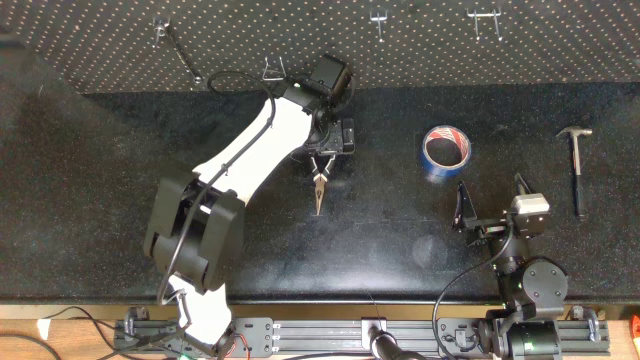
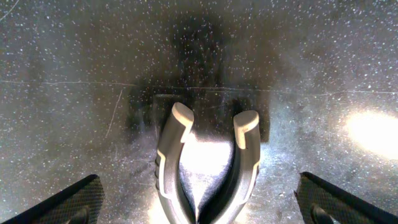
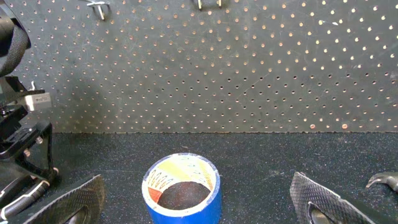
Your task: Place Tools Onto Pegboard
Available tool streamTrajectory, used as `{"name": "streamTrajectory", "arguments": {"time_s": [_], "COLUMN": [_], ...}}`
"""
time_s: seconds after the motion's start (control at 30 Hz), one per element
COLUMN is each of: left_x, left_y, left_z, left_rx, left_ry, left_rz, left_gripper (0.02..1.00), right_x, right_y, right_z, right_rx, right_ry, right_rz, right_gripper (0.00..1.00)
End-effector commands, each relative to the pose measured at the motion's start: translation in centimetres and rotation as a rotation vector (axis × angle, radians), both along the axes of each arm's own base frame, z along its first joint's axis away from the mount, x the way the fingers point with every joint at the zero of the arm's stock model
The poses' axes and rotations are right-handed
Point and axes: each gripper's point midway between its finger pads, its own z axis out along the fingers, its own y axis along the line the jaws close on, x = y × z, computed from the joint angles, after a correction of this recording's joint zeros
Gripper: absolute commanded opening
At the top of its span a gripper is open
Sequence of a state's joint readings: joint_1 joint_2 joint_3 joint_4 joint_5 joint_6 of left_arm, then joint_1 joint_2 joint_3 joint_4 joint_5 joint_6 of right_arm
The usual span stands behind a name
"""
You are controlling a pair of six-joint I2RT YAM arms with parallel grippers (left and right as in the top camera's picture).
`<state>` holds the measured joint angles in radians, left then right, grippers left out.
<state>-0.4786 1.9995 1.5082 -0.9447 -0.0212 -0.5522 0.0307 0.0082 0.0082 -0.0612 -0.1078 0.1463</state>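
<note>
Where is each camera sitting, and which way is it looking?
Top view: sits above the worktop, looking straight down; both arms show, the left arm over the pliers.
Left wrist view: rides the left arm's wrist, facing down at the pliers' handles, between the fingers of the open left gripper.
Right wrist view: rides low on the right wrist, facing the pegboard across the blue tape roll; fingers of the open right gripper show.
Shared: top and left wrist views both show the pliers; top and right wrist views, the tape roll.
</note>
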Motion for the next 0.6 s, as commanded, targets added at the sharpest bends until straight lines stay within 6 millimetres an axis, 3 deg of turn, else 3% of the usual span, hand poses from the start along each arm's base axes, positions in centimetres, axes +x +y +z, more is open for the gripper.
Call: {"name": "streamTrajectory", "arguments": {"time_s": [0.03,0.6], "left_x": [-0.03,-0.06], "left_y": [-0.4,-0.78], "left_z": [-1.69,-2.68], "left_rx": [0.005,-0.011], "left_ry": [0.039,0.058], "left_rz": [-0.042,-0.046], "left_gripper": [0.996,0.996], "right_x": [-0.02,-0.02], "right_y": [-0.05,-0.05], "right_z": [-0.11,-0.11], "right_rx": [0.015,0.014], "right_ry": [0.002,0.002], "right_rz": [-0.001,-0.001], "right_gripper": [0.976,0.976]}}
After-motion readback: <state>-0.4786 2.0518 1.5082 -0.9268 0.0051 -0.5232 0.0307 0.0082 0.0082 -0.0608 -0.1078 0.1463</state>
